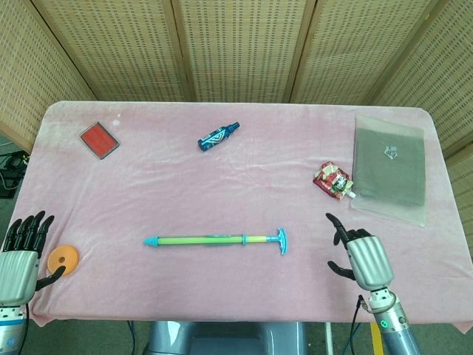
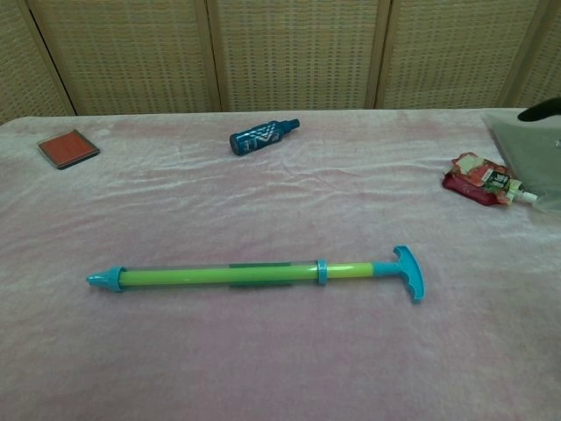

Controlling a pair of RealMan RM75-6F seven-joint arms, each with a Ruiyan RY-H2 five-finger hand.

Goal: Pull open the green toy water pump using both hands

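Observation:
The green toy water pump (image 1: 214, 240) lies flat across the near middle of the pink table, its teal nozzle to the left and its teal T-handle (image 1: 281, 240) to the right; the chest view shows the green toy water pump (image 2: 254, 274) too. My right hand (image 1: 360, 257) hovers open to the right of the handle, a short gap away, holding nothing. Only a dark fingertip (image 2: 539, 109) of it enters the chest view at the right edge. My left hand (image 1: 21, 250) is open at the table's near left corner, far from the pump.
An orange disc (image 1: 63, 259) lies beside my left hand. A red pad (image 1: 99, 140) sits at the far left, a blue spray bottle (image 1: 218, 136) at the far middle. A red snack pouch (image 1: 332, 181) and a grey bag (image 1: 390, 165) lie at the right.

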